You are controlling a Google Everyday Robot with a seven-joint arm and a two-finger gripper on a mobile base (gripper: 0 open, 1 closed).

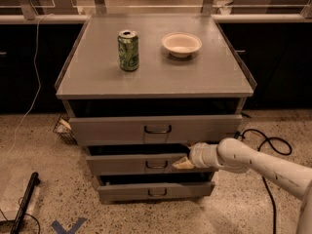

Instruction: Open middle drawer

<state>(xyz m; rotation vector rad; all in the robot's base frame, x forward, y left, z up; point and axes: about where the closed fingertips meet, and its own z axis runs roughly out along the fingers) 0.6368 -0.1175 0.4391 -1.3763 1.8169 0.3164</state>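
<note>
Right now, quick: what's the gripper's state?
Gripper: at the middle drawer front, just right of its loop handle; partly open; whether it is closing cannot be told.

middle drawer (131, 164) | grey flat front, second of three | pulled out a little, level | gripper (183, 164) just right of its handle

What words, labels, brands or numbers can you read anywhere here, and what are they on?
Green can: pale print, too blurred to read.
Blue cross-shaped mark on the floor: no lettering.
Bowl: no text.
Gripper, at the middle drawer front, right of its handle: no text.
</note>
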